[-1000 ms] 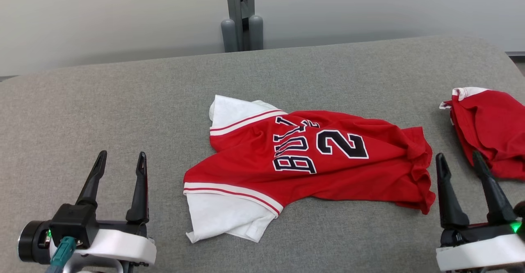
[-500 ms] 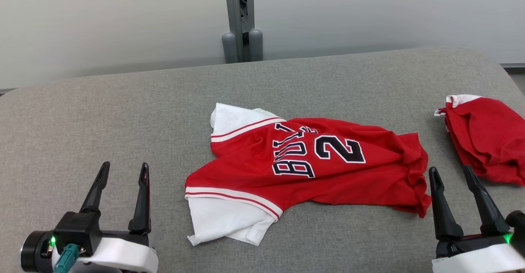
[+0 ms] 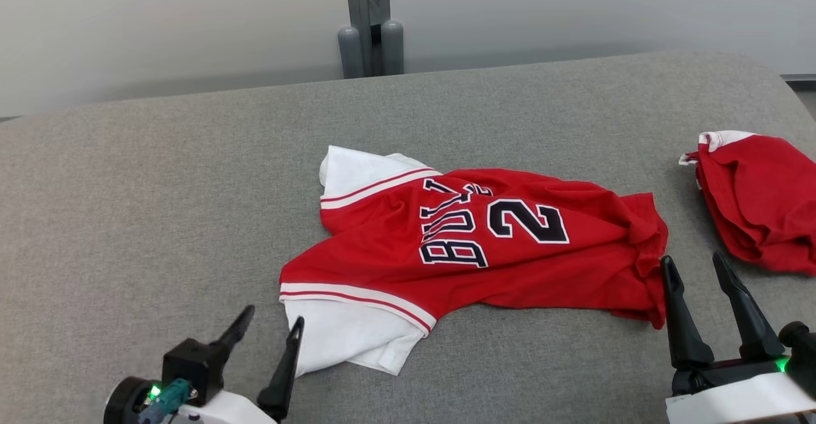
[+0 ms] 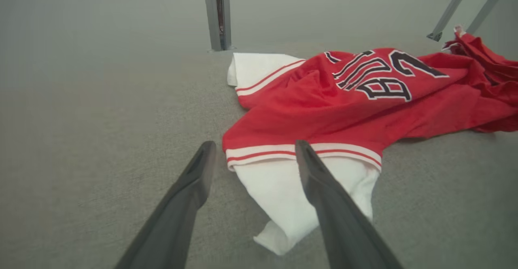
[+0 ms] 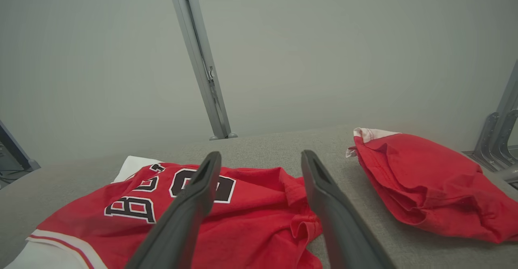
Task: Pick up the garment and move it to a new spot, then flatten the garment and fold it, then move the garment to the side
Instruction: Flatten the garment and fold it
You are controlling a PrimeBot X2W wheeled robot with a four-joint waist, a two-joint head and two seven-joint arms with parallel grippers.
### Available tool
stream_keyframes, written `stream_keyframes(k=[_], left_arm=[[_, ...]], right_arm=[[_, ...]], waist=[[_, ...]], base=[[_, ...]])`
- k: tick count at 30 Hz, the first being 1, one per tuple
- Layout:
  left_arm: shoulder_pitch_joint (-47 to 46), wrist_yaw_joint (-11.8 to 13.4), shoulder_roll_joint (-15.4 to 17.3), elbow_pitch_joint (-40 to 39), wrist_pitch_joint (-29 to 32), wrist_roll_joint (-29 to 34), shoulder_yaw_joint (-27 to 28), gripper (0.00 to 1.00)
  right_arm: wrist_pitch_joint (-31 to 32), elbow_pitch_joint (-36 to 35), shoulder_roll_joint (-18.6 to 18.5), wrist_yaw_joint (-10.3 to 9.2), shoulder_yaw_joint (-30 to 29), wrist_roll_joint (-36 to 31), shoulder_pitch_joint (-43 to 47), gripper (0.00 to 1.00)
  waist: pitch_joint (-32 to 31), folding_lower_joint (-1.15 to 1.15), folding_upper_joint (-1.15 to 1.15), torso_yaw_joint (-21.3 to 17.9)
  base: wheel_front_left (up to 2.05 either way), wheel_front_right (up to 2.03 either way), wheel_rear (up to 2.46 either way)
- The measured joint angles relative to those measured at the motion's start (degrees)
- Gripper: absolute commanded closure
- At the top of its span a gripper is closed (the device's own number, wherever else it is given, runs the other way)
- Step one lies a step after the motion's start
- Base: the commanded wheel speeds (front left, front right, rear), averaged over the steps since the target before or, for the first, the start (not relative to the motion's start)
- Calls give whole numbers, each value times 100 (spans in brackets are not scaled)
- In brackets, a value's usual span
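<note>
In the head view, the garment, a red jersey with a black 2 and white sleeves, lay crumpled but roughly spread at the middle of the grey surface. Over the last second the left gripper had swung in from the lower left towards the jersey. Its 2 dark fingers stood wide apart and empty, angled at the near white sleeve, with the inner fingertip just beside the sleeve's edge. The right gripper had hardly moved. It was equally spread and held nothing, just beside the bunched hem at the jersey's right end. A second red garment sat apart near the right edge. The whole picture had also shifted a little, which was the camera's doing.

In the left wrist view, the left gripper framed the striped cuff, its right finger over the white cloth. It was not yet touching the fabric.

In the right wrist view, the right gripper pointed over the hem folds, clear of the other garment.

Judged from this, the pick-up had not yet begun. The left arm looked to be lining up on the sleeve for a first grasp.
</note>
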Motion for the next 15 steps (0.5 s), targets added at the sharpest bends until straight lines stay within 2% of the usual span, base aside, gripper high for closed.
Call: stream_keyframes(k=[5,12,13,14,15], left_arm=[[156,-230,30,266,350,-149,-296,0],[148,-378,45,375,498,-241,-396,0],[115,-382,44,391,479,-241,-396,41],[87,-386,40,400,465,-241,-392,100],[71,-388,31,412,426,-241,-383,100]], right_arm=[[-60,76,0,0,-9,81,-30,0],[-114,255,0,0,-56,94,-120,0],[-101,301,-1,0,-74,93,-124,0],[-88,375,0,0,-92,55,-124,0],[-78,436,-1,0,-119,-32,-114,0]], waist=[[166,0,0,-82],[388,0,0,-128],[404,0,0,-132],[417,0,0,-136],[429,0,0,-140]], base=[[0,0,0],[0,0,0],[0,0,0],[0,0,0],[0,0,0]])
